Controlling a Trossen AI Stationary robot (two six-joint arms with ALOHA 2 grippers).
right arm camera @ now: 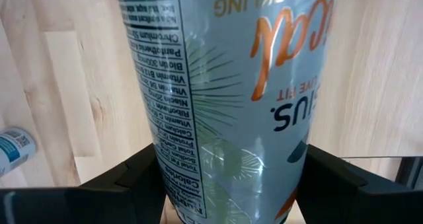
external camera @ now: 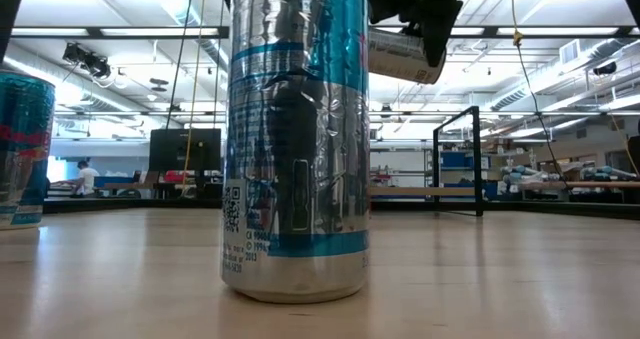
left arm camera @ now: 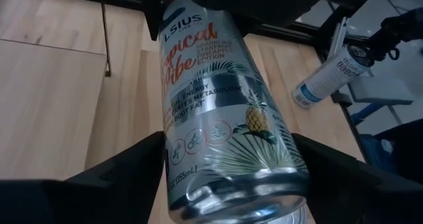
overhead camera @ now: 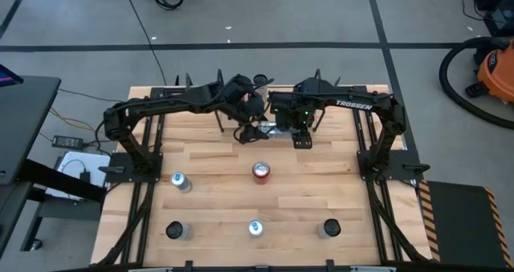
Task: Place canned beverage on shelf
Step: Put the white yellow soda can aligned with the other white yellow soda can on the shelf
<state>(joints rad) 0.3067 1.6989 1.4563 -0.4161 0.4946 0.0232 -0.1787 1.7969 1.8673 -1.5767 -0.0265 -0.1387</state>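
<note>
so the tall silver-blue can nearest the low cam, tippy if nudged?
Probably. The silver-blue can stands upright, tall on a narrow base, so a high push likely topples it. Its round, glossy wall suggests it would roll and slip easily.

Wooden table (overhead camera: 321, 184) with six upright cans (overhead camera: 261, 172).

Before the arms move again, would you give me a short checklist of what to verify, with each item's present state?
1. Left gripper shut on the can: ok.
2. Right gripper also shut on the can: ok, so one must release first.
3. Can clear of the table: ok, held aloft.
4. Shelf free to receive it: cannot tell.
5. Five of the six standing cans, such as the red-topped one, away from both arms: ok.
</note>
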